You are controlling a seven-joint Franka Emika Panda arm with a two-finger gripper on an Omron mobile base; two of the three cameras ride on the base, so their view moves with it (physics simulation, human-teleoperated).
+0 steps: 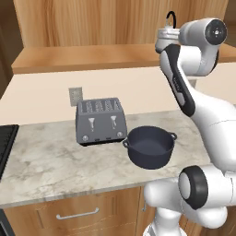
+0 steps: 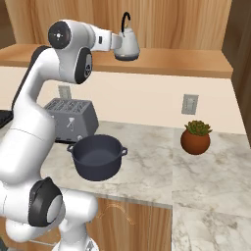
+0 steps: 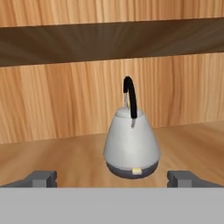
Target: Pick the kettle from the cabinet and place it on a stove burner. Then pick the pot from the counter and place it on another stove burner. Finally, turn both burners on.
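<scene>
The small silver-grey kettle [image 3: 132,146] stands upright on the open shelf of the light-brown cabinet [image 3: 65,157], its black arched handle pointing up. My gripper [image 3: 113,178] is open and level with the kettle's base, one fingertip on each side and just short of it, with nothing held. From the right base view the kettle [image 2: 128,46] sits at the end of my outstretched hand [image 2: 112,43]. The dark blue-grey pot [image 1: 151,146] [image 2: 98,157] rests on the marbled counter [image 1: 50,161] below my arm. A strip of the black cooktop [image 1: 5,147] shows at the far left.
A boxy grey toaster [image 1: 100,120] [image 2: 68,120] stands against the wall just behind the pot. A terracotta plant pot [image 2: 195,138] sits further right on the counter. The shelf's upper board [image 3: 109,41] hangs low above the kettle. Wall outlets [image 2: 189,104] are on the backsplash.
</scene>
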